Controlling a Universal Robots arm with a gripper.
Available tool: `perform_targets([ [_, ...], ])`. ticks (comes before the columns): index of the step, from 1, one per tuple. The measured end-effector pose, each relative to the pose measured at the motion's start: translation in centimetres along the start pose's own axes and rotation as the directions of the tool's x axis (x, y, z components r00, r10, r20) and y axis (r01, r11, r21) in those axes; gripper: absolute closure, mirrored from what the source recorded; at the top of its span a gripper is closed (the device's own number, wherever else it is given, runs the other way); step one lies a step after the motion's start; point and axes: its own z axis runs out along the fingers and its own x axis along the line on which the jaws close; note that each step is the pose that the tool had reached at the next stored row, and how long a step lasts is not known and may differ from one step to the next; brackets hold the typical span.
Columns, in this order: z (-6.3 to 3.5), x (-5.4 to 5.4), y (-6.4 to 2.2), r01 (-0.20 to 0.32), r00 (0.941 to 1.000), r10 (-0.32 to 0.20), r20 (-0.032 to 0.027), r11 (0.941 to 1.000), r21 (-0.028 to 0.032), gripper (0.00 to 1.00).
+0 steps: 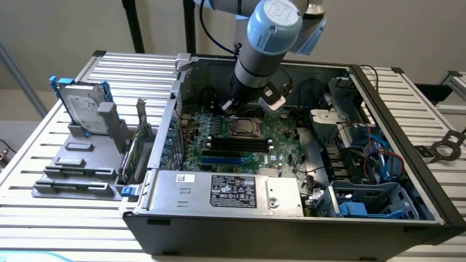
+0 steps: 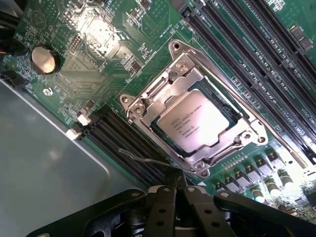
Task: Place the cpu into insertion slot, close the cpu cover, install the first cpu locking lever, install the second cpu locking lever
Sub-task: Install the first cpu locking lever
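The cpu [image 2: 195,123], a pale silver square with printed text, lies in the insertion slot [image 1: 245,127] on the green board. The cpu cover [image 2: 165,96], a silvery frame plate, lies flat around the chip. One thin locking lever [image 2: 237,96] runs straight along the socket's side next to the long memory slots. A second thin wire lever [image 2: 148,159] stands off the socket's other side, its end close to my fingertips. My gripper [image 2: 178,191] is shut with nothing visibly between its fingers; it hangs just above the socket's edge, gripper [image 1: 231,108] in the exterior view.
The board sits inside an open computer case [image 1: 407,164] with tall walls. Black memory slots [image 1: 237,144], a power supply [image 1: 226,191] and blue cables [image 1: 378,158] surround the socket. A round battery [image 2: 44,59] is nearby. A hard drive [image 1: 84,106] stands outside, on the exterior view's left.
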Motion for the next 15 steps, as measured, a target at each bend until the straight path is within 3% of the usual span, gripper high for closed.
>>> perform_targets([
  [15,0.46,1.1,0.58,0.005,0.9998,-0.005,0.0213,0.9998,-0.0181,0.89],
])
